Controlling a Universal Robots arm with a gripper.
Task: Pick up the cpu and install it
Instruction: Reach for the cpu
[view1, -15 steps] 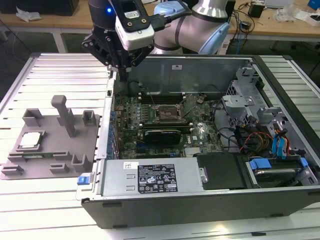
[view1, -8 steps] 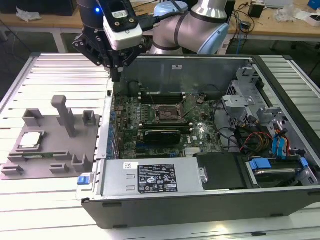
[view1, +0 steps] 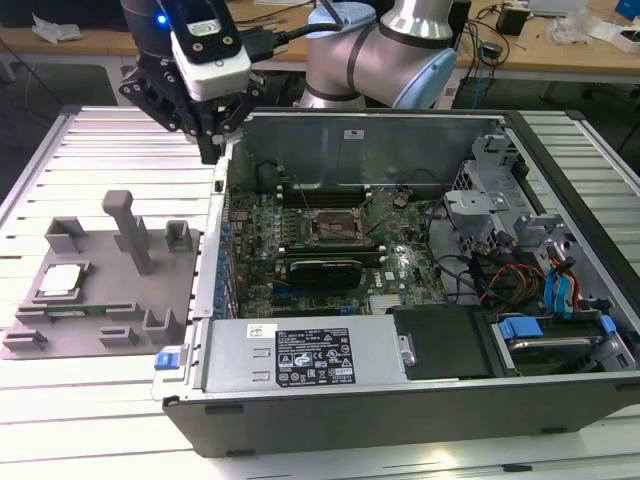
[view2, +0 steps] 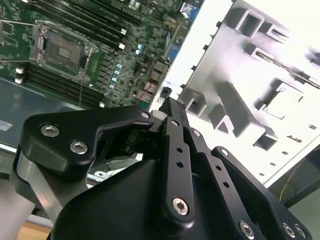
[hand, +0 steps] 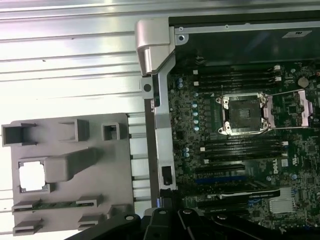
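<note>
One cpu (view1: 60, 280), square so no long axis to line up with, lies flat in a recess of the grey fixture plate (view1: 150, 300), outside the computer case (view1: 400, 400). Your gripper (view1: 208, 150) hangs above the case's wall, jaws drawn narrow with nothing between them. From it the cpu lies well apart, toward the exterior view's left and nearer that camera. Inside the case, the socket (view1: 330, 228) on the motherboard looks empty to me, with a black card (view1: 322, 270) just beside it.
</note>
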